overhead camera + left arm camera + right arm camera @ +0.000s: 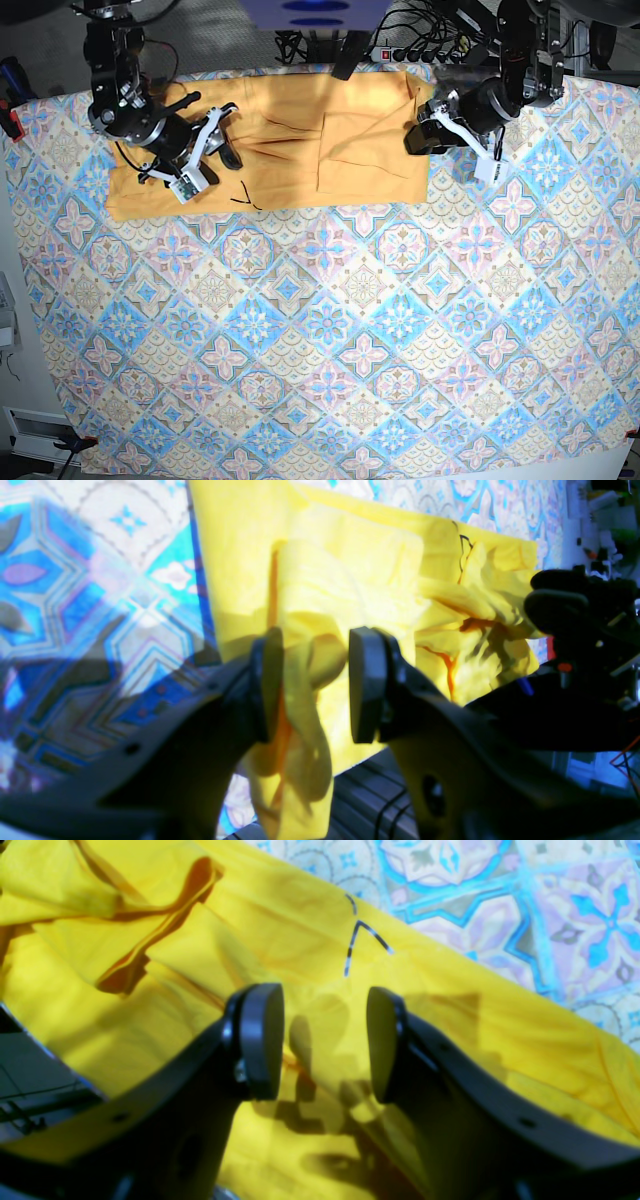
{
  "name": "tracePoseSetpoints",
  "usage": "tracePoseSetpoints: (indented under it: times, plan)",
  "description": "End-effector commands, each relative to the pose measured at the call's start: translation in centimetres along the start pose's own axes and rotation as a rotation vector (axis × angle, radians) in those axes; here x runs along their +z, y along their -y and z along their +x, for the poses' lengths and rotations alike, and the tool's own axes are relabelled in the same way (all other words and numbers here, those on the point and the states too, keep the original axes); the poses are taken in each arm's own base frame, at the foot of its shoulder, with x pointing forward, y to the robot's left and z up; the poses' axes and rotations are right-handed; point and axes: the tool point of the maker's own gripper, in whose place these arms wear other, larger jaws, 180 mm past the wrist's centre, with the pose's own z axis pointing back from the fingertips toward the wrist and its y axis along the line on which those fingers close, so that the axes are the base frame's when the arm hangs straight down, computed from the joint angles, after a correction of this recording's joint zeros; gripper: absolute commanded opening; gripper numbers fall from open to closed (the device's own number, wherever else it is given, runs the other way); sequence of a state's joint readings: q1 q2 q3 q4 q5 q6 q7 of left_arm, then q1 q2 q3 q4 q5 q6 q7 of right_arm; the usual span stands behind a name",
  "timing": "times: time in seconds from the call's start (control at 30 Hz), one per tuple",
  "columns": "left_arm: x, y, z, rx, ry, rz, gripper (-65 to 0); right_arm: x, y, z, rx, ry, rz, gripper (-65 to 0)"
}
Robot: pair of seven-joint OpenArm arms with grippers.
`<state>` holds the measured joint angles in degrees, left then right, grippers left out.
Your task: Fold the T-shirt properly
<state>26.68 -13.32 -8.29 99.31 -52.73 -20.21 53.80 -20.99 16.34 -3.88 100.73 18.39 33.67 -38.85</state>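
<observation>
The T-shirt (300, 150) is spread on the worktop (400, 330); a fold lies below the parted left fingers (367, 685), while the right fingers (260, 1040) are held open above it

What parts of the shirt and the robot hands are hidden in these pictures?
- Base view: left gripper sits at the T-shirt's edge, too small to tell whether it pinches cloth.
- Left wrist view: the shirt's bottom runs off the frame edge.
- Right wrist view: right gripper covers the cloth below; blurred.
</observation>
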Motion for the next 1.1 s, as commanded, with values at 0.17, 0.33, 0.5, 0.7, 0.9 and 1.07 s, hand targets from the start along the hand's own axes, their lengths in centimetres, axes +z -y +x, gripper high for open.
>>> tracePoseSetpoints:
  times: [0.17, 0.33, 0.5, 0.7, 0.9, 1.07]
  plan:
    - [0.3, 0.4, 0.7, -0.008, 0.024, -0.016, -43.2, 0.3, 0.2, 1.1, 0.011, 0.039, 0.000, -38.7]
    - [0.1, 0.5, 0.8, -0.012, 0.022, -0.019, -43.2, 0.3, 0.2, 1.1, 0.011, 0.039, 0.000, -38.7]
    - [-0.6, 1.5, 0.5, -0.024, 0.007, -0.048, -49.4, 0.3, 0.2, 1.1, 0.011, 0.039, 0.000, -38.7]
    - [-1.9, 2.8, -0.8, -0.034, -0.046, -0.091, -62.7, 0.3, 0.2, 1.2, 0.011, 0.040, 0.000, -38.7]
    - [-2.5, 4.2, -2.0, -0.043, -0.082, -0.131, -63.3, 0.3, 0.2, 1.2, 0.011, 0.040, 0.000, -38.7]
    - [-2.7, 6.2, -3.7, -0.117, -0.142, -0.210, -63.3, 0.3, 0.2, 1.2, 0.012, 0.042, 0.000, -38.7]
